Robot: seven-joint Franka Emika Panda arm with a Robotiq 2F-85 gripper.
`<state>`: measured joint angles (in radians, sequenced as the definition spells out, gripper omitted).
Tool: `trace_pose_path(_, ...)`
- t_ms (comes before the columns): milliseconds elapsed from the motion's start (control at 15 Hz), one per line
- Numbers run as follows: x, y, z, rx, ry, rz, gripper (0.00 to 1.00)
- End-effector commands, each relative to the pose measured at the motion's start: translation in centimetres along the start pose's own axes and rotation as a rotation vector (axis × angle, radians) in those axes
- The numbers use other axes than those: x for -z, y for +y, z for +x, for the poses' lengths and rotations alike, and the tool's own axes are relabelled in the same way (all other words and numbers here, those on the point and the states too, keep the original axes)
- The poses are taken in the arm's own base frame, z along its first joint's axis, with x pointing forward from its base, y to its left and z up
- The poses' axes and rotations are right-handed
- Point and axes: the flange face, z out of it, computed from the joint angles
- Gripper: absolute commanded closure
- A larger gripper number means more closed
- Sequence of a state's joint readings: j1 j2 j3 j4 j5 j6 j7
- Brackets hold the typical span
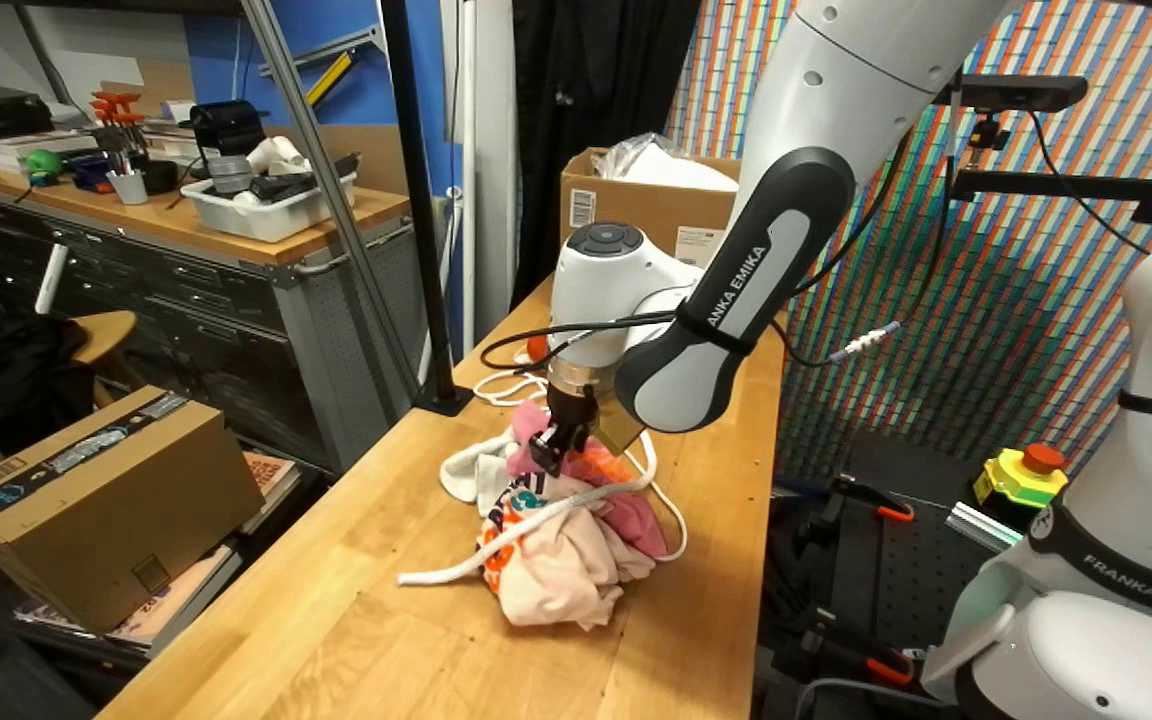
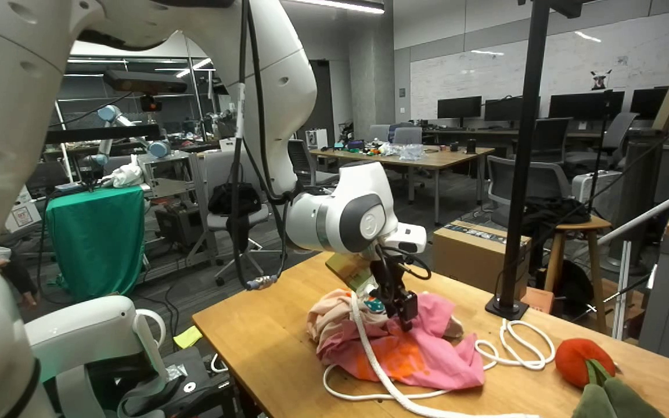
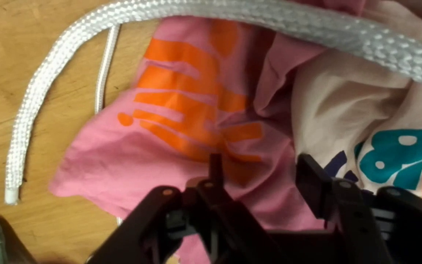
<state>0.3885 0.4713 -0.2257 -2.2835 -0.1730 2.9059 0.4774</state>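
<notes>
Wide claw [image 3: 260,165] stood over a rumpled pink cloth [image 3: 115,165]

The white arm [image 1: 786,250] reached down over the wooden table [image 1: 366,620], its claw pointing downward. In the wrist view the two fingers [image 3: 310,187] stood well apart, with pink fabric showing through the broad gap between them. Whether the tips touched the material could not be told.

The pink cloth lay crumpled on the table beneath the claw, its bright orange print facing up. Against it, bunched into thick folds, lay a peach cloth [image 1: 561,585] printed in teal, orange and navy; in the wrist view, part of it sat near one fingertip. A greyish-white piece of fabric [image 1: 471,475] poked out beside the two cloths in an exterior view.

A thick white rope [image 3: 42,82] ran across both the pink and the peach cloth, and one of its ends rested on the table in the wrist view. A thinner white cord [image 3: 105,69] curled along the table next to the pink cloth and passed partly under it.

Near the cloths, in an exterior view, a soft-looking red thing [image 2: 578,360] lay with green pieces [image 2: 630,397] against it. A black post [image 2: 522,162] rose from the table's edge in both exterior views. Behind the arm, in an exterior view, stood an open cardboard box [image 1: 626,210].
</notes>
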Motion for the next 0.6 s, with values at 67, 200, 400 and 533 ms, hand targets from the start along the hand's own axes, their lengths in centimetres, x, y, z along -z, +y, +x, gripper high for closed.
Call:
trace_pose_path(67,0.0,-0.3,0.3,-0.006,-0.008,-0.025,0.81)
trace_pose_path(200,0.1,-0.3,0.2,-0.004,-0.017,-0.033,0.93)
trace_pose_path(400,0.8,-0.3,0.4,-0.008,-0.013,-0.042,0.98)
trace_pose_path(533,1.9,-0.1,0.8,-0.016,0.007,-0.04,0.93)
